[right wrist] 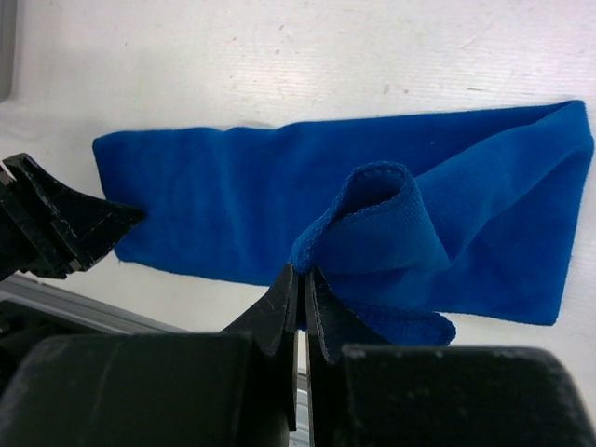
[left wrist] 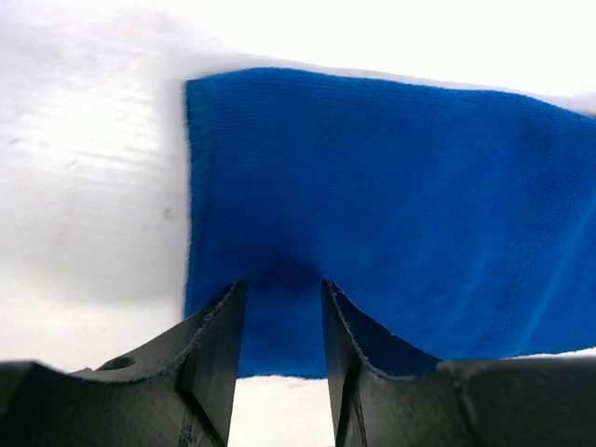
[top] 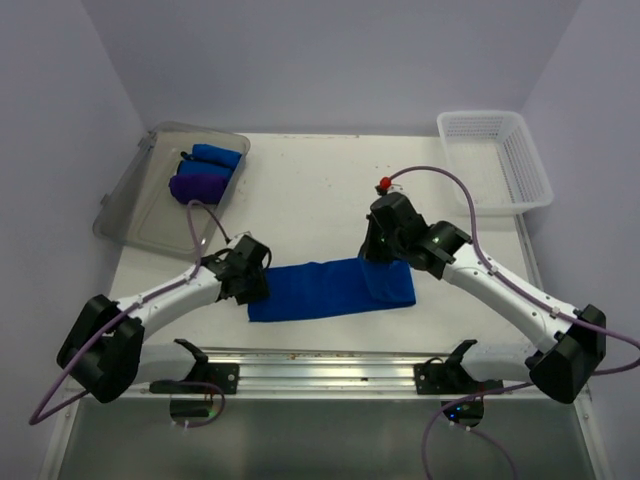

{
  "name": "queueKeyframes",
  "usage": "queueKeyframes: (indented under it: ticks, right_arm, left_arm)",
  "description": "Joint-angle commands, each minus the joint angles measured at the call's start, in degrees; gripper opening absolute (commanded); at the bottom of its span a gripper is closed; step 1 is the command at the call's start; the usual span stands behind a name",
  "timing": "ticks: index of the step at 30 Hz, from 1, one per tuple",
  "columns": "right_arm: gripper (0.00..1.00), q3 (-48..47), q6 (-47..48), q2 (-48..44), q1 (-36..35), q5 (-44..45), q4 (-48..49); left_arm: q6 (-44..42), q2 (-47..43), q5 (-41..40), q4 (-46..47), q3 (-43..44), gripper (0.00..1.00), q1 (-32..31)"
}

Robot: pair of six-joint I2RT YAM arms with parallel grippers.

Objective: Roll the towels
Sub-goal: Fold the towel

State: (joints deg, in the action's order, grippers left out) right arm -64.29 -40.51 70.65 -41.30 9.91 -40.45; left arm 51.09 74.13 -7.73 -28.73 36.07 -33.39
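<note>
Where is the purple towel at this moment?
In the top view, the purple towel lies rolled in the grey tray at the table's far left, beside a rolled blue towel.

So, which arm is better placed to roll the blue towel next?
Right, I think. The right hand is shut on the curled-over end of the blue towel; the left hand stands open over its flat end.

A plain royal blue cloth towel (top: 330, 290) lay at the centre of the frame on the white table (top: 310, 190). In the upper left, a clear grey plastic tray (top: 140, 200) held a rolled blue towel (top: 215, 156) and a rolled dark purple towel (top: 197, 187). The white mesh basket (top: 530, 165), upper right, showed a fine grid pattern.
</note>
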Motion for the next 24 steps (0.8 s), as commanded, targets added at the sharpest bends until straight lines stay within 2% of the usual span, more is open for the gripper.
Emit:
queueKeyframes:
  ticks: [1,8,12,15,18,22,24]
  right_arm:
    - [0.0,-3.55,-1.67,1.33,-3.42,2.39,3.53]
    - [0.0,-5.05,-2.29,4.23,-7.48,4.32,3.88]
    - [0.0,-5.93,-2.03,3.09,-7.48,6.95,2.14]
    - [0.0,-6.81,-0.98,-0.41,-6.43,11.87,-1.02]
    - [0.0,-6.55,0.86,-3.23,-2.58,11.71,-3.4]
    - [0.0,-4.44,4.99,-7.37,12.25,6.7,-4.2]
    - [0.0,-4.35,8.15,-7.63,16.58,6.78,-5.77]
  left_arm:
    - [3.22,-4.25,-5.81,-6.33,-0.48,0.43,0.6]
    - [2.88,-7.42,-5.98,-7.48,0.14,0.45,0.6]
    - [2.0,-4.18,-6.16,-5.29,-0.82,0.45,0.69]
    - [0.42,-0.15,-4.94,-0.03,-1.44,0.44,0.43]
    - [0.15,4.6,-3.44,2.53,-0.92,0.42,-1.23]
    - [0.76,9.8,-1.77,6.05,2.32,0.42,-5.01]
    - [1.12,12.78,-0.98,7.37,3.82,0.42,-6.86]
